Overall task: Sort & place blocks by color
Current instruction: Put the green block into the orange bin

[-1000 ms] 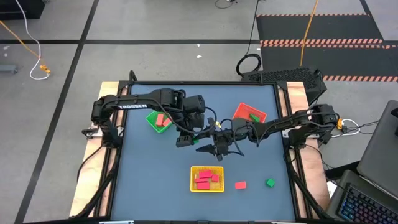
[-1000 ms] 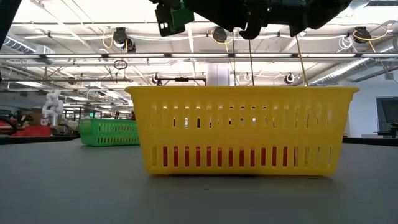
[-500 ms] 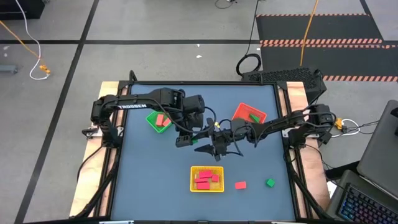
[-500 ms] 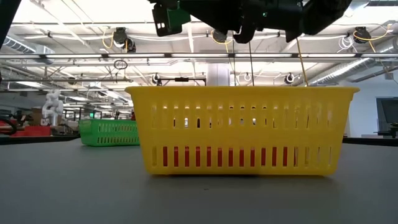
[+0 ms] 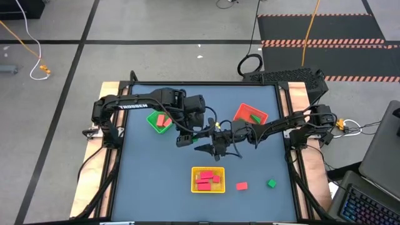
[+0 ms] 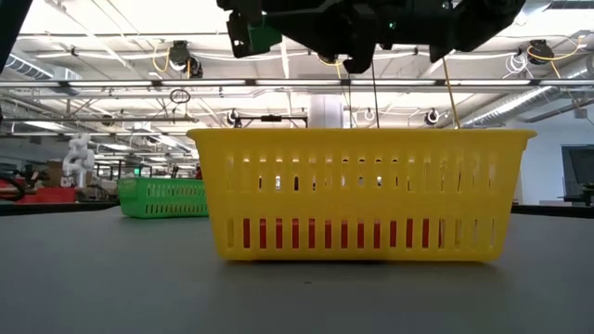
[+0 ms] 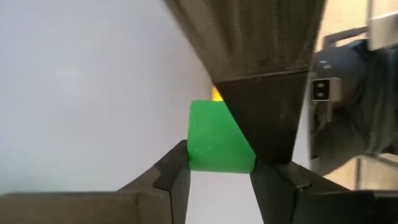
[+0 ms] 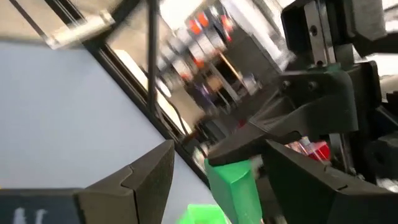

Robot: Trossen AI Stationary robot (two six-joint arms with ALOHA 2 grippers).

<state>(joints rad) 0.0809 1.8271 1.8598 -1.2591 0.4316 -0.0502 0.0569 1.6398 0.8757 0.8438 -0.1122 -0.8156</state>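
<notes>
Mid-table, above the yellow tray, left gripper clenched on green block, block seated between its fingertips; right gripper spread, apparently flanking the same block.

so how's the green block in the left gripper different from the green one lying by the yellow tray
The held green block is up off the table, clamped in the left gripper near the middle. The loose green block lies on the table, right of the yellow tray, untouched by either gripper. Both are small and green.
</notes>
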